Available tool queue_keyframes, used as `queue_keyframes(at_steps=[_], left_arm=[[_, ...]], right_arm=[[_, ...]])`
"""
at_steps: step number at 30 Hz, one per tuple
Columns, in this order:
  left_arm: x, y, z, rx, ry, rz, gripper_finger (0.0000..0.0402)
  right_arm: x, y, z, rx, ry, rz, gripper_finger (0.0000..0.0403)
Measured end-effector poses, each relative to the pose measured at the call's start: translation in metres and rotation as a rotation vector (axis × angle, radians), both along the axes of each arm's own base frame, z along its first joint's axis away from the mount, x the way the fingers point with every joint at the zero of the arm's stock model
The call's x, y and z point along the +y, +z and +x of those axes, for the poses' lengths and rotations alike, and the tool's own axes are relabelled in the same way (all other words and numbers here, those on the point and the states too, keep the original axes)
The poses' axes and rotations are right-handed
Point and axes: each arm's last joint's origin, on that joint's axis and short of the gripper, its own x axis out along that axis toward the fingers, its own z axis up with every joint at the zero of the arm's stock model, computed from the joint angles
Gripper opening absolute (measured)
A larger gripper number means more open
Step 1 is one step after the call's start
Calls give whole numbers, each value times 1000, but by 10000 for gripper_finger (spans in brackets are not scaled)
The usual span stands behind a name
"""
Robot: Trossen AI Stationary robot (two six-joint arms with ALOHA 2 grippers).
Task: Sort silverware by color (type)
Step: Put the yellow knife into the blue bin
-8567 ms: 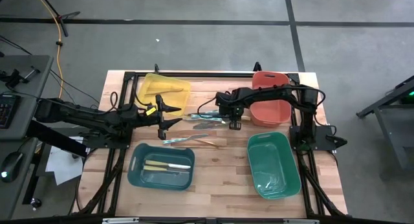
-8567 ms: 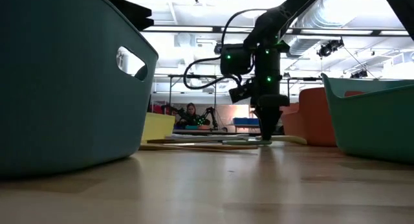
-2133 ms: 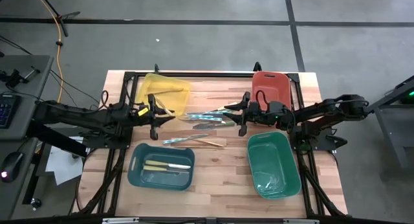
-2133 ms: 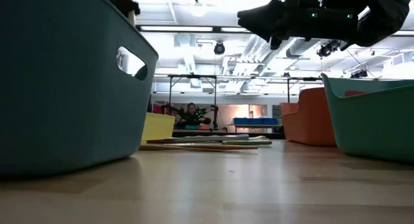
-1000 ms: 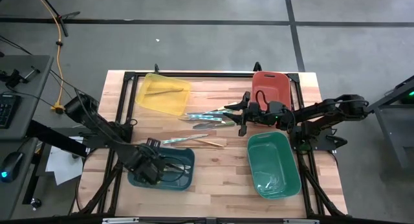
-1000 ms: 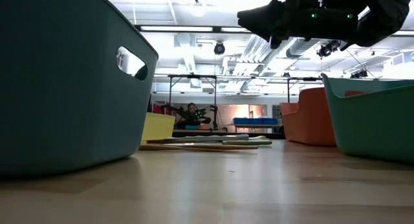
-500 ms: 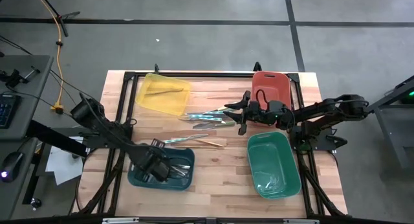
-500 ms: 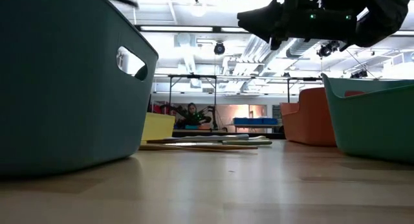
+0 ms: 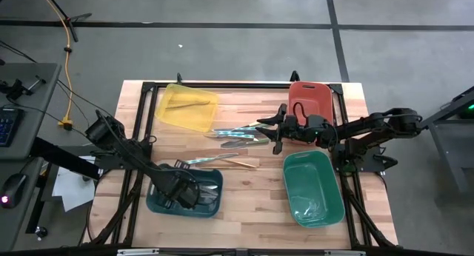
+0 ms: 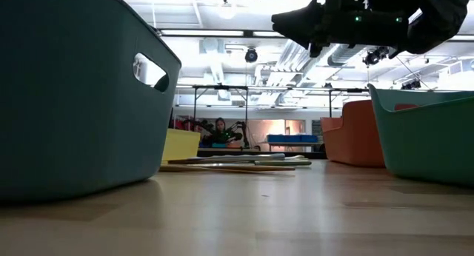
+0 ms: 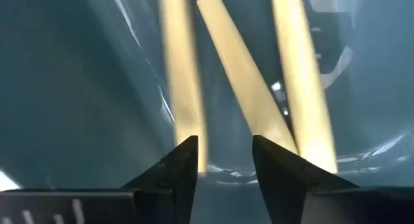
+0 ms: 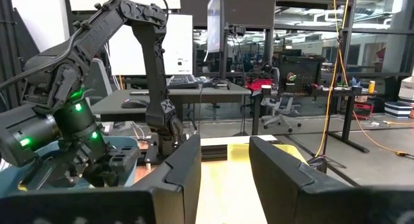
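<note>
Three cream-yellow utensils (image 11: 246, 94) are lying on the floor of the dark teal bin (image 9: 159, 202) at the near left of the bench (image 9: 252, 204), and the left end effector (image 9: 180, 191) is hanging right over them, down inside the bin. Its fingers are standing apart with nothing between them; the nearest utensil is lying just past the tips, so it looks let go.

Out in the middle of the bench, a loose cluster of silverware (image 9: 241, 134) is waiting, teal-tinted and silver-grey pieces crossing one another, with a gold-tan one (image 9: 238, 163) just beside them. A few pieces are already sitting in the dark teal bin.

The right end effector (image 9: 277, 136) is hovering above the cluster's edge, near the red bin (image 9: 311, 89), fingers parted and empty.

What worries me: the left arm is sitting deep between the bin walls, and pulling out at an angle could catch the rim and drag the bin. And the middle pieces are overlapping, so a pinch there could lift two colours together or flick one off the bench.
</note>
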Motion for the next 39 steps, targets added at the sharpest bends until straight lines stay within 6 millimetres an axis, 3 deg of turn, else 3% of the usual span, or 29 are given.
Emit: queue_keyframes(at_steps=[9, 13, 16, 19, 25, 29, 33, 39], left_arm=[[1, 3, -1, 15, 18, 16, 151], [4, 22, -2, 100, 20, 87, 151], [9, 48, -2, 70, 42, 139, 151], [14, 80, -2, -102, 29, 137, 150], [40, 148, -17, -701, 72, 75, 147], [64, 171, -34, -1028, 65, 3, 146], [86, 165, -47, -1282, 22, -57, 143], [109, 107, -52, -1546, -13, -182, 143]], right_arm=[[0, 0, 0, 0, 0, 0, 115], [0, 0, 0, 0, 0, 0, 115], [0, 0, 0, 0, 0, 0, 115], [0, 0, 0, 0, 0, 0, 115], [0, 0, 0, 0, 0, 0, 115], [0, 0, 0, 0, 0, 0, 115], [0, 0, 0, 0, 0, 0, 115], [0, 0, 0, 0, 0, 0, 115]])
